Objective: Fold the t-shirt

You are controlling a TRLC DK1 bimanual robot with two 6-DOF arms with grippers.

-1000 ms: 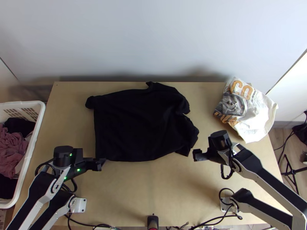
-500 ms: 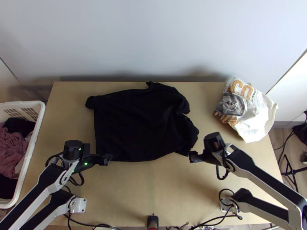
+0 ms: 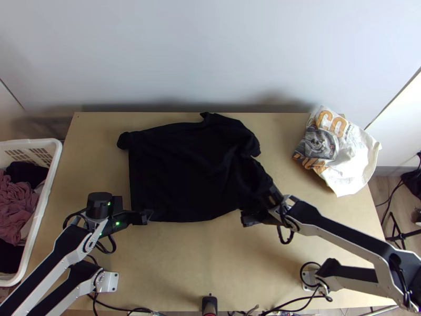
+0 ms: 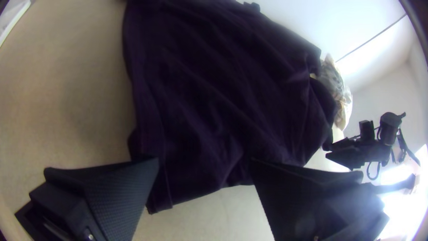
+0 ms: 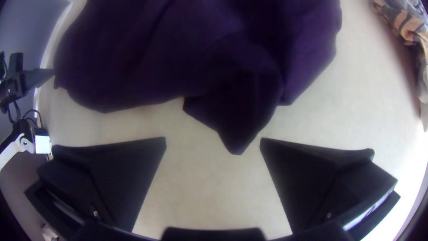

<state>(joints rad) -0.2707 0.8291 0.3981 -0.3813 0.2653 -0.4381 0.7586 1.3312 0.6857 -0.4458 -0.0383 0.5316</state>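
On wooden table [image 3: 179,263], black t-shirt [image 3: 184,168], spread, creased

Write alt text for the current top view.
Black t-shirt lies spread but rumpled on a wooden table, the left gripper at its near-left corner and the right gripper by its near-right edge. A white cloth with orange print lies right; a basket holding clothes stands left.

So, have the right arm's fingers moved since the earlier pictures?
Yes. In the top view, the right arm's fingers moved left, farther from the white cloth.
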